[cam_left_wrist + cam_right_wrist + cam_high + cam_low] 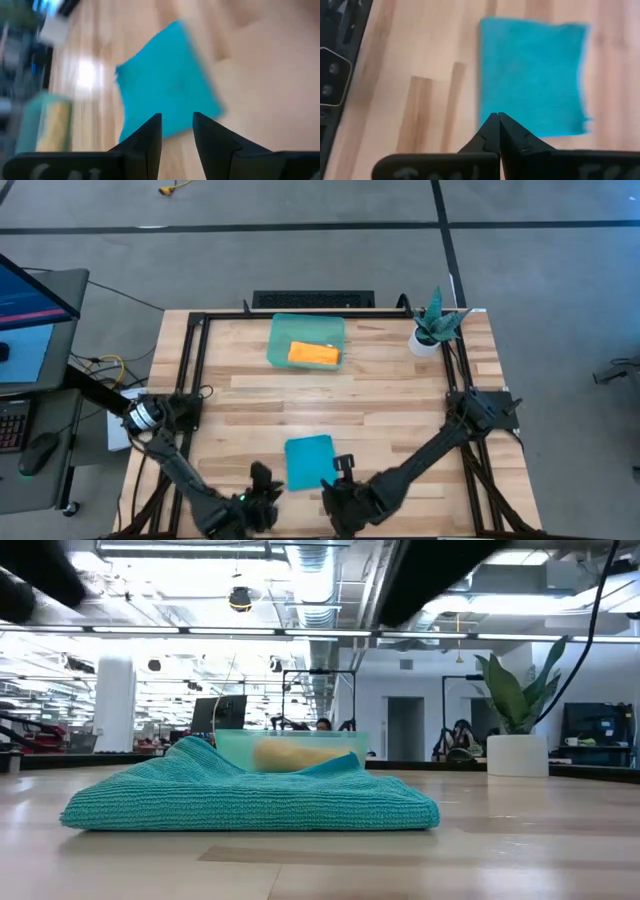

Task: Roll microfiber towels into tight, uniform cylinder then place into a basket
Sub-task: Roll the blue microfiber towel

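The teal-blue towel (309, 461) lies in the lower middle of the high view on the desk, folded into a thick flat pad, roughly rectangular, its long sides running up and down the frame. In the low view it (250, 795) fills the centre left, a ribbed stack of layers with one rear corner raised into a small peak.

The orange towel (314, 354) sits in the upper middle of the high view, bundled into a short, compact roll lying crosswise inside the basket (282, 332). The basket is a shallow, translucent pale-green rectangular tray, standing flat and upright, well apart from the teal-blue towel.
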